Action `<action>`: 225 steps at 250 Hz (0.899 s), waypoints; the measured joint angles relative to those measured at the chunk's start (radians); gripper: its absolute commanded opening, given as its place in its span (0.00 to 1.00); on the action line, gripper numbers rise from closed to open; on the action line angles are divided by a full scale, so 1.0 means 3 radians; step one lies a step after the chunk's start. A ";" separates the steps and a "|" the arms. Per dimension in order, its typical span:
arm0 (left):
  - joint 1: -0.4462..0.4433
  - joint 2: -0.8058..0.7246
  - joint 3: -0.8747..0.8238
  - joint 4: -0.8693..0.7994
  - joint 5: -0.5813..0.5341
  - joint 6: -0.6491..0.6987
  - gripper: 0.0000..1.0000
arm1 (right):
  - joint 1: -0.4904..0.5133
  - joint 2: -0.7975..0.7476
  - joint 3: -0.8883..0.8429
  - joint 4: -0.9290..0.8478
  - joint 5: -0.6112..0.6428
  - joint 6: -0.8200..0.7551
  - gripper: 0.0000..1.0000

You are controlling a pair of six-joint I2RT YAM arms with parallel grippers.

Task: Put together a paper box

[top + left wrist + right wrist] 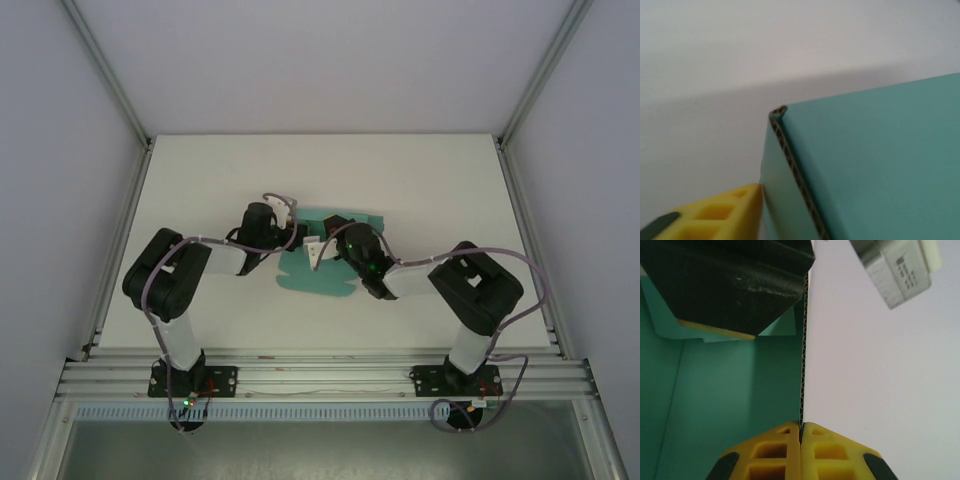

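Both arms reach in from the near edge and meet over the middle of the white table (430,200), where the paper box (322,282) lies between them as a teal card sheet that, from above, is spread out with flaps jutting at its near side. The right gripper (800,439) is clamped on the box: in its wrist view the 2 yellow fingertips press together on the thin fluted edge of 1 card panel, which runs straight away from them, seen edge-on, with green card on 1 side and bare table on the other. The left gripper (296,236) sits just beside it at the sheet's left part. Its wrist view shows 1 yellow finger (715,216) low in the corner, next to a folded corner of the card where 2 teal faces meet along a raw fluted edge. With its partner finger unseen, I cannot tell whether that gripper, which is parted, touches the card. A black block with a yellow lip hangs over the green inner side in the right wrist view. As a judgement, the job is early to midway: 1 panel seems lifted and 1 corner creased, while the remaining walls, the flaps and any tabs look not yet folded or tucked.
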 measured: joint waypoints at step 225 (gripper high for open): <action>-0.0217 0.0126 0.0341 -0.0323 -0.0668 -0.0020 0.00 | -0.0448 -0.1237 0.0585 -0.1905 -0.0313 0.2586 1.00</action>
